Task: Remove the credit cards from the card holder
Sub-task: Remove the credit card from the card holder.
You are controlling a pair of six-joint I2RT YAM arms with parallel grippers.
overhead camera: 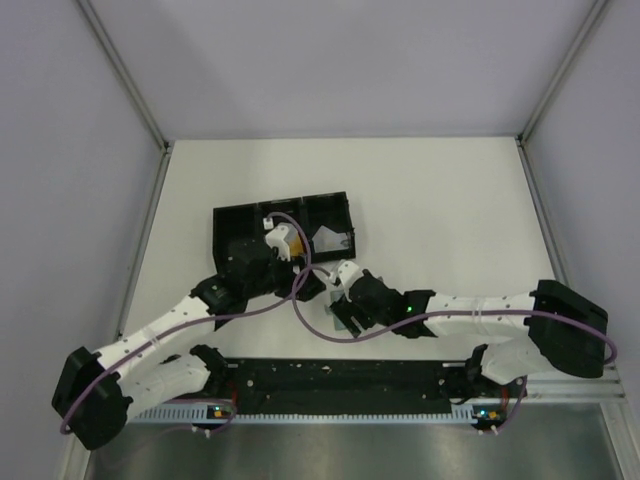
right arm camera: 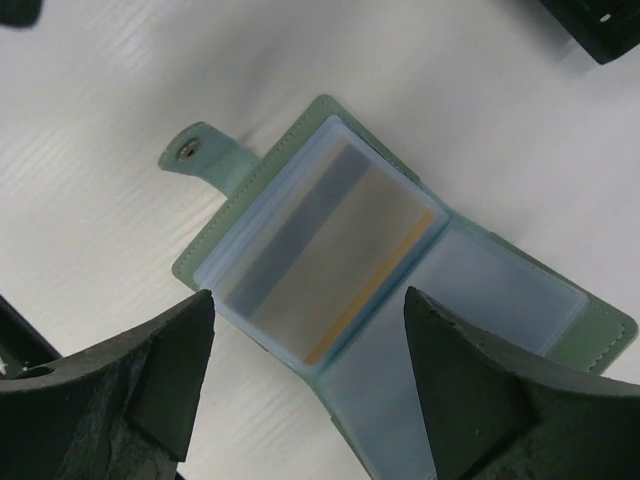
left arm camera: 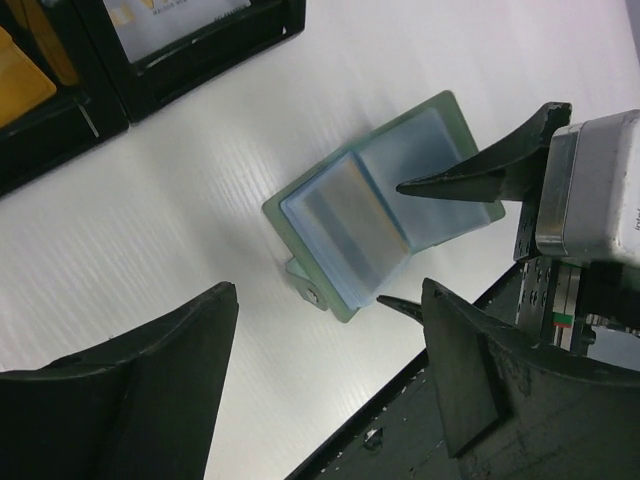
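Black fingers [left arm camera: 150, 390] of the left gripper [left arm camera: 328, 290] fill the bottom of its wrist view. The jaws are spread wide, with only the white table [left arm camera: 150, 220] between them. At the upper left of that view sits the black tray [left arm camera: 190, 70], with a yellow card [left arm camera: 20, 85] in the compartment at the frame's left edge. In the middle of the frame the card holder [left arm camera: 380, 210] lies open and flat on the table, apart from the tray, its snap tab [left arm camera: 305, 290] pointing to the lower left. At the right edge the right gripper [left arm camera: 390, 243] shows. One of its fingertips is over a holder panel and the other is at the holder's lower edge; I cannot tell whether they touch it. In the right wrist view those jaws stand spread and pinch nothing, and the holder's left panel is seen between them. A tan credit card [right arm camera: 330, 260] with a dark stripe and an orange band sits inside that panel's clear sleeve, and the tab lies at the upper left.
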